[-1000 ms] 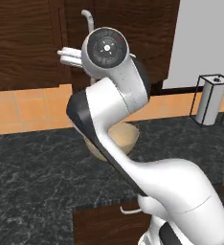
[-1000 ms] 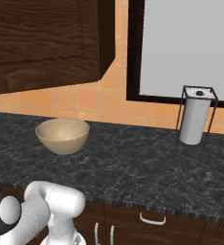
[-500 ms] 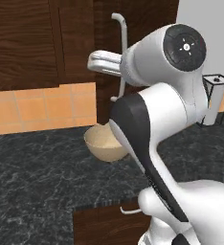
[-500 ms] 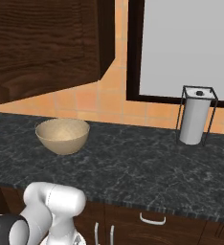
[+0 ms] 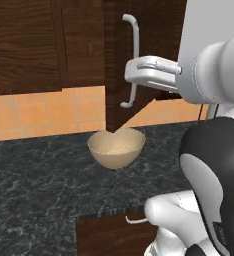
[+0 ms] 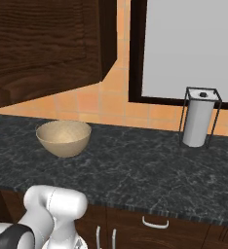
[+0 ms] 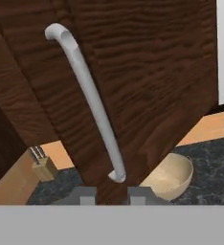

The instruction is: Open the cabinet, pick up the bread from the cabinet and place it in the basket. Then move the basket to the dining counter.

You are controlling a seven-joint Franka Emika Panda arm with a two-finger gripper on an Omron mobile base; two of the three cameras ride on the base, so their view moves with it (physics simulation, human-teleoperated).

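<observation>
Here, one black white-veined counter (image 6: 150, 170) runs across both base views, with orange tile behind it. Above it hangs one cabinet (image 5: 114, 60) of dark brown wood grain; its tall door (image 7: 147, 81) stands swung out from the wall over the counter, and the left base view shows its broad face. One window (image 6: 189, 48) with a dark frame sits to the right of it. One white arm rises at the lower right of the left base view, its big joint high at the right and the hand reaching level to the left toward the door.

One basket (image 5: 116, 148), round and tan, stands upright on the counter below the door's lower edge. One paper-towel roll in a wire holder (image 6: 199, 118) stands well apart from it, under the window. One knife block (image 7: 43, 165) shows far off in the hand view.

One silver bar handle (image 5: 133, 60) runs down the door. The gripper (image 5: 130, 75) sits at that handle, and its jaws stand apart; whether they clamp the bar, I cannot tell.
</observation>
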